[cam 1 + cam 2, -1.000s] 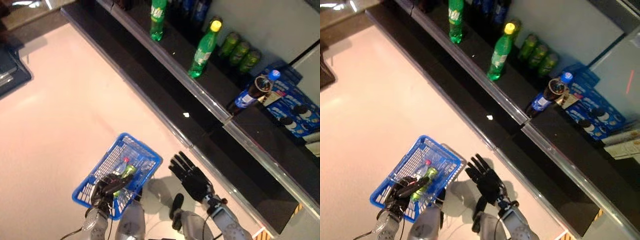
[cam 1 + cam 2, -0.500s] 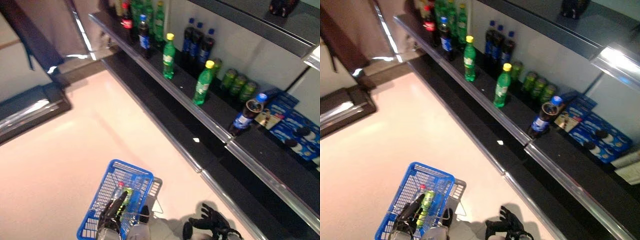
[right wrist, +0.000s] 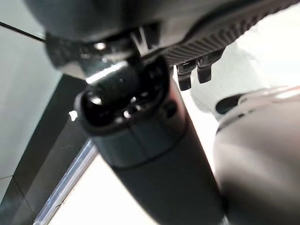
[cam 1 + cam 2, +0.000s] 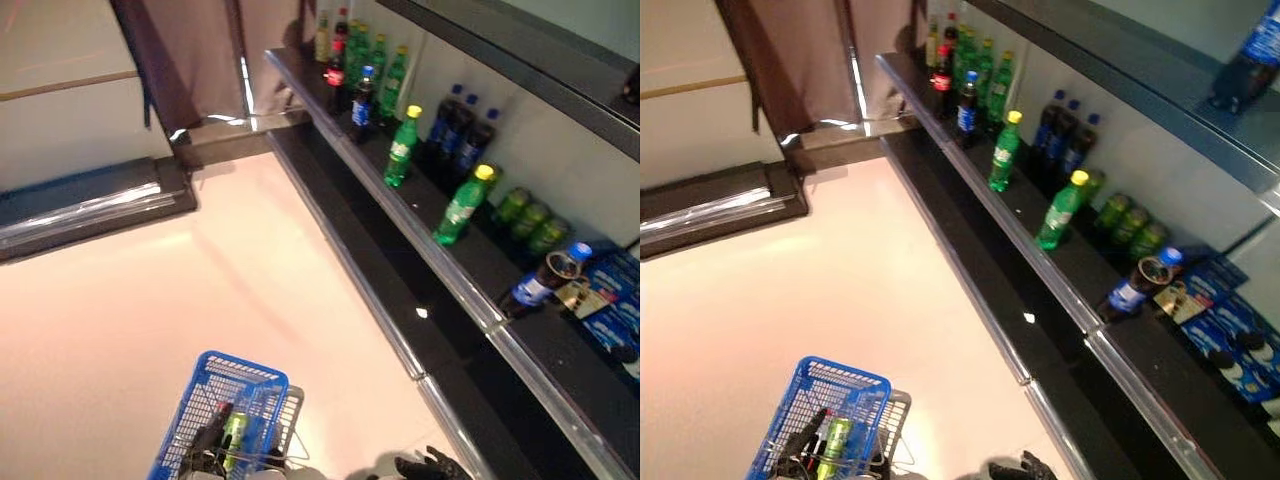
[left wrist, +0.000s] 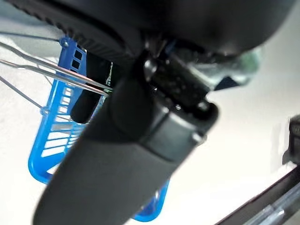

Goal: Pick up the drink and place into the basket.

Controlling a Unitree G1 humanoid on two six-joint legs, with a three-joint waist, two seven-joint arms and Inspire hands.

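The blue basket hangs at the bottom left, off the pale floor. A green drink lies in it beside a red-capped one. My left hand is shut on the thin wire handles, and the left wrist view shows the basket's blue wall below them. My right hand shows at the bottom edge, right of the basket, fingers spread and holding nothing. Green bottles with yellow caps stand on the long black shelf to the right.
Further along the shelf are green cans, dark blue-capped bottles, a cola bottle and blue boxes. An upper shelf runs above. A dark low shelf and a brown hanging cloth are at the far left.
The whole picture has shifted, so the camera has moved and more of the shelf and floor shows. The basket and both hands now sit lower at the bottom edge.
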